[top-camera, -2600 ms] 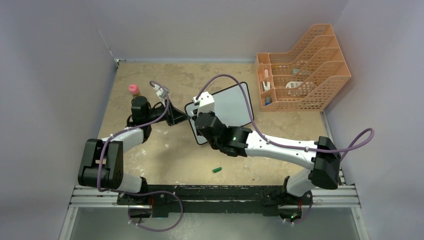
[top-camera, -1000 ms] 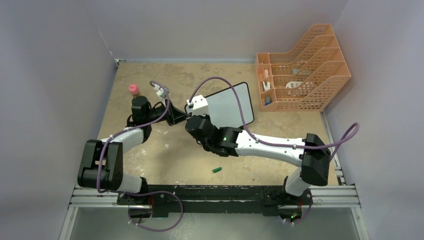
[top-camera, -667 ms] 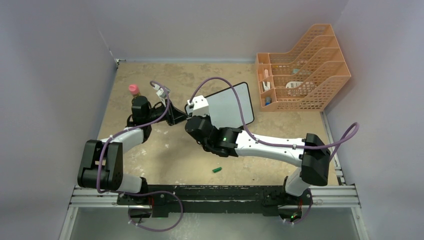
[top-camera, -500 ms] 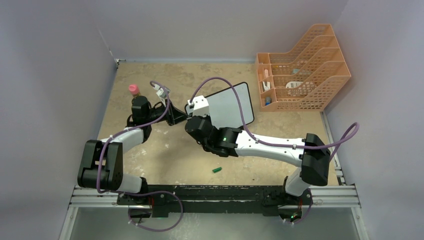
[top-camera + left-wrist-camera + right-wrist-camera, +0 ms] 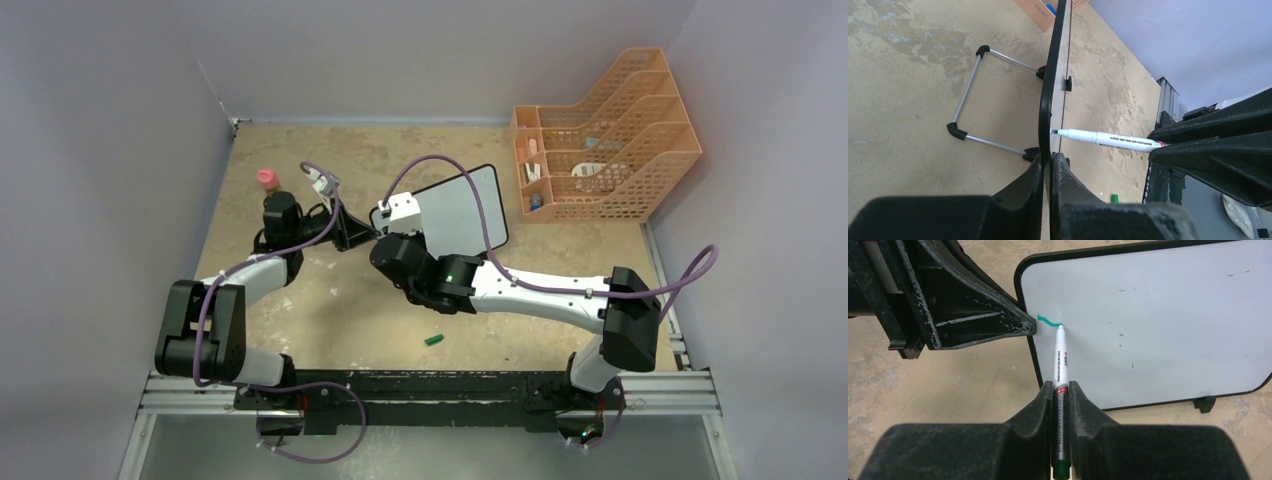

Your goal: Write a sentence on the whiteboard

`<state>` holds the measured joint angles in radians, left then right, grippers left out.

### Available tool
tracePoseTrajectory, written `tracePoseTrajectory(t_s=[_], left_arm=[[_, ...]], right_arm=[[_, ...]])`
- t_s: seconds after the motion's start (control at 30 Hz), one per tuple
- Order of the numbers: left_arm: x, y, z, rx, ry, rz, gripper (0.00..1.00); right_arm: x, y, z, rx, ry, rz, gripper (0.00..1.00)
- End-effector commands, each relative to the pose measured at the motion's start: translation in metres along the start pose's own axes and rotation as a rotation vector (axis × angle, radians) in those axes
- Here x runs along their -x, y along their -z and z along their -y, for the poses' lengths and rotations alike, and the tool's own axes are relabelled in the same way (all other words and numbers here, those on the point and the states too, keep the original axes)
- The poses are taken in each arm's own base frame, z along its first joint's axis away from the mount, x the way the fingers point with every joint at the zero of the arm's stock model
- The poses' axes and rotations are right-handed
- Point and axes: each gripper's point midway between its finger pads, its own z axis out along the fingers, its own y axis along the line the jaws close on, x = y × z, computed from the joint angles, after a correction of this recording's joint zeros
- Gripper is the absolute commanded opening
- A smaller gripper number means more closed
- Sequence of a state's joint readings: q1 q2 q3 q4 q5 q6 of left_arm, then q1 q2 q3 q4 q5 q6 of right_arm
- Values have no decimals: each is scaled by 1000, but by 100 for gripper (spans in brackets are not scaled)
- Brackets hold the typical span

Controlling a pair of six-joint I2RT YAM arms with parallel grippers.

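The whiteboard (image 5: 462,208) stands upright on the table, its white face (image 5: 1158,315) toward my right wrist. My left gripper (image 5: 1050,161) is shut on the board's left edge (image 5: 1047,95). My right gripper (image 5: 1060,386) is shut on a white marker (image 5: 1060,360) with a green tip. The tip touches the board near its upper left corner, at the end of a short green stroke (image 5: 1047,320). In the left wrist view the marker (image 5: 1113,140) meets the board edge-on. In the top view the right wrist (image 5: 410,255) covers the board's left part.
An orange mesh file rack (image 5: 600,140) stands at the back right. A pink-capped bottle (image 5: 267,180) sits behind the left arm. The green marker cap (image 5: 434,340) lies on the table in front. The board's wire stand (image 5: 975,97) juts out behind it.
Since the earliest frame my right arm has lowered its gripper a little and turned it slightly. Over the last second it has barely moved. The left arm and the board have stayed put.
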<state>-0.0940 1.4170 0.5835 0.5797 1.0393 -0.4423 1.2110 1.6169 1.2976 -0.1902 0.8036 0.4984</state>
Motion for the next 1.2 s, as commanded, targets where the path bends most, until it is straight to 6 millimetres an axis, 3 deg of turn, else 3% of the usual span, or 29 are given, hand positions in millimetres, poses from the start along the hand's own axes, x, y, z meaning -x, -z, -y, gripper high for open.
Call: tracePoseTrajectory(t_s=[0.0, 0.37, 0.5, 0.73, 1.17], left_arm=[[19, -2, 8, -20, -104, 28, 0], [19, -2, 8, -16, -106, 29, 0], [19, -2, 7, -11, -105, 30, 0], [20, -2, 7, -7, -105, 31, 0], [21, -2, 7, -7, -108, 32, 0]], right_arm=[[22, 3, 5, -44, -51, 56, 0], [23, 5, 9, -57, -57, 56, 0], [35, 11, 10, -39, -67, 87, 0], [46, 16, 3, 12, -84, 111, 0], [46, 12, -10, 55, -69, 108, 0]])
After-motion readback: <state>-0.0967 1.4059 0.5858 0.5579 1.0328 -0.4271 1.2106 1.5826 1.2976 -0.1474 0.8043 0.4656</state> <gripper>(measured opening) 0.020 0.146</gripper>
